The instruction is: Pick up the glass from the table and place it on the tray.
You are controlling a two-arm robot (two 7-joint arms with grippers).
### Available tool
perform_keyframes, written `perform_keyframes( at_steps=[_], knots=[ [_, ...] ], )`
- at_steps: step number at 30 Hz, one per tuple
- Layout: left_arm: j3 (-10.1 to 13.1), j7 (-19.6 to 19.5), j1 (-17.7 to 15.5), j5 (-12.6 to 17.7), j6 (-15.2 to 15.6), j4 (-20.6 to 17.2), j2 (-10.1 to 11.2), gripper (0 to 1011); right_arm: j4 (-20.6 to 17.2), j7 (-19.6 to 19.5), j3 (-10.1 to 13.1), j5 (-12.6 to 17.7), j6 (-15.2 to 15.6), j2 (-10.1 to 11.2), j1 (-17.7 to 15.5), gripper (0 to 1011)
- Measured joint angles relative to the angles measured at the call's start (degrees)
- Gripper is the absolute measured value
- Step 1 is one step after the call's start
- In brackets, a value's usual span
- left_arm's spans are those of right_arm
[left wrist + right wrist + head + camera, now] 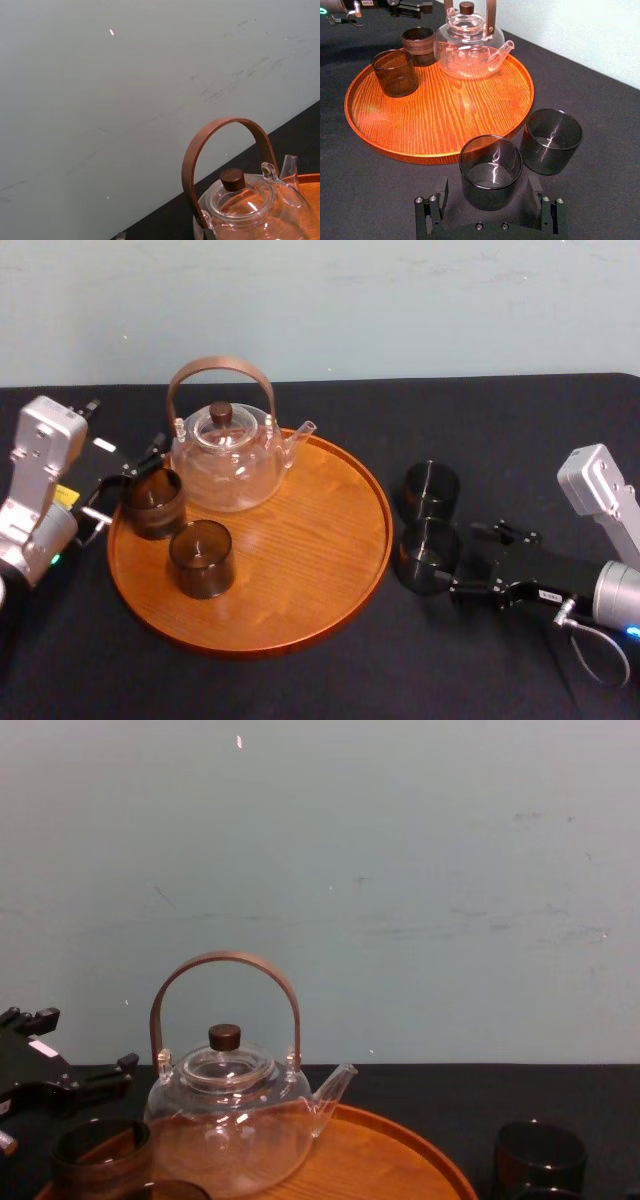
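Between the spread fingers (535, 197) of your right pincer (462, 560) stands the glass (428, 556), dark and upright on the black table (500, 430). A gap shows on each side of it, so the pincer is open and grips nothing. A small white label (550, 595) sits on the pincer's body behind the fingers; its print is too small for you to read.

Just outside the finger farther from the robot stands a second dark glass (431, 488), close against the first; you cannot tell whether they touch. Straight ahead of the pincer's tips, just beyond the glass, runs the rim of the round wooden tray (310, 540).

On the tray, well ahead of the pincer, stand a clear glass teapot (228, 455) with a brown hoop handle and two more dark glasses: a nearer one (202, 558) and a farther one (152, 502).

Your left pincer (122, 490) sits at the tray's opposite rim, by that farther glass; it is open. A yellow sticker (66, 495) on that arm is unreadable.
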Motion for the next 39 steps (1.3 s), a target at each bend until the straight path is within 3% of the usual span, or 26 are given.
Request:
perform_keyframes(
  at_steps=[8, 17, 39],
  knots=[
    [0.0, 0.0, 0.0, 0.0, 0.0, 0.0, 0.0, 1001, 1.0, 0.3, -1.4, 0.0, 1.7, -0.1, 1.8, 1002],
    [0.0, 0.0, 0.0, 0.0, 0.0, 0.0, 0.0, 1001, 3.7, -0.2, -3.3, -1.0, 2.8, -1.9, 5.0, 1002],
    [0.0, 0.0, 0.0, 0.0, 0.0, 0.0, 0.0, 1001, 6.8, -0.1, -6.1, -3.1, 3.1, -4.8, 9.0, 1002]
  ],
)
